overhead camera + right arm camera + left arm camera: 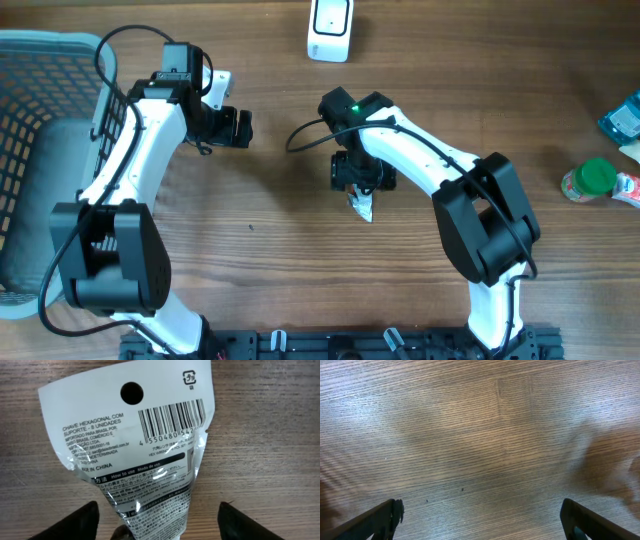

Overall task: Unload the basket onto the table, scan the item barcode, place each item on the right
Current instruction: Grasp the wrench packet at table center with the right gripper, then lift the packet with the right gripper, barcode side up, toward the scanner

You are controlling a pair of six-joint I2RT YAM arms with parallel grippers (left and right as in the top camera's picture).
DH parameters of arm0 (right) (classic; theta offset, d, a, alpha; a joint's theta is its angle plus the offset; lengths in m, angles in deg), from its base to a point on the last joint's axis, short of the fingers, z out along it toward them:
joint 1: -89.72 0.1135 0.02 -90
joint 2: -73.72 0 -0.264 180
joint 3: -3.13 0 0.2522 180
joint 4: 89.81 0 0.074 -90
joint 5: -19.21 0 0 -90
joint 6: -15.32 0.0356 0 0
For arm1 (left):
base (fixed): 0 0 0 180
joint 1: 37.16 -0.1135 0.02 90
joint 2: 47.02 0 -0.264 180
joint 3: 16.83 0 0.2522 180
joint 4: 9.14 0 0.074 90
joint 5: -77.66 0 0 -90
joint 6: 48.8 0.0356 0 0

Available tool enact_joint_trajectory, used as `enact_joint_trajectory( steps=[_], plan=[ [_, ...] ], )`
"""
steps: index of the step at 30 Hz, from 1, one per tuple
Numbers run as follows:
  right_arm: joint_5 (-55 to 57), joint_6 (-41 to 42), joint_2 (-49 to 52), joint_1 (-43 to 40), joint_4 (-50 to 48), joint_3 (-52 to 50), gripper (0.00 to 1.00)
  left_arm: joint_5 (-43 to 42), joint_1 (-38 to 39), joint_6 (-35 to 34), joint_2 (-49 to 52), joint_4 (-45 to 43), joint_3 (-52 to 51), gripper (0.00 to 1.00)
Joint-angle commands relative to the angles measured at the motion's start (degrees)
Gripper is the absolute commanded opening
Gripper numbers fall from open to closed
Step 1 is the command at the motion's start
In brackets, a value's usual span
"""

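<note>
packet (131, 445) barcode-up, long axis pointing hole-end away | right end effector (157, 510) spread astride | left end effector (481, 505) spread

white packet (135, 445) with black barcode (172, 419), brown wood-grain table (275, 435).

Table (270, 260) seen straight down from overhead, bare wood viewed close by left wrist, hex wrench packet (135, 445) framed close under right wrist, shared overhead at 4 o'clock
</note>
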Motion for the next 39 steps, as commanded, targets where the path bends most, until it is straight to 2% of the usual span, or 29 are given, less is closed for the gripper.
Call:
enact_joint_trajectory(
  steps=[1,7,13,15,18,20,23,28,31,33,35,39],
  plan=[
    [3.2,2.2,-0.6,-0.1,-0.7,0.0,0.61,-1.1,-0.1,-0.5,0.2,0.0,-0.6,1.00],
    [3.5,2.0,-0.6,-0.1,-1.4,-1.4,0.47,-1.1,-0.1,-0.5,0.2,0.3,-0.6,1.00],
    [2.6,-2.6,-0.6,-0.1,-6.4,-8.1,0.47,-1.1,-0.1,-0.5,0.2,0.4,-0.6,1.00],
    [2.6,-4.4,-0.6,-0.1,-7.1,-8.2,0.37,-1.1,-0.1,-0.5,0.2,0.4,-0.6,1.00],
    [3.6,-11.1,-0.6,-0.1,-8.3,-8.2,0.31,-1.1,-0.1,-0.5,0.2,0.5,-0.6,1.00],
    [6.2,-19.3,-0.6,-0.1,-9.6,-8.2,0.26,-1.1,-0.1,-0.5,0.2,0.4,-0.6,1.00],
    [11.0,-24.3,-0.6,-0.1,-10.8,-8.2,0.16,-1.1,-0.1,-0.5,0.2,0.4,-0.6,1.00],
    [18.1,-33.8,-0.6,-0.1,-17.5,-7.7,0.14,-1.1,-0.1,-0.5,0.2,0.4,-0.6,1.00],
    [18.0,-46.6,-0.6,0.0,-25.1,-7.7,0.14,-1.1,-0.1,-0.5,0.2,0.2,-0.6,1.00],
    [15.1,-55.5,-0.6,0.0,-28.2,-7.7,0.06,-1.1,-0.1,-0.5,0.2,0.0,-0.6,1.00],
    [12.1,-64.2,-0.6,0.1,-28.6,-7.6,0.05,-1.1,-0.1,-0.5,0.2,0.0,-0.6,1.00],
    [12.7,-64.1,-0.6,0.1,-33.5,-7.5,0.05,-1.1,-0.1,-0.5,0.2,-1.8,-0.6,1.00]
  ],
)
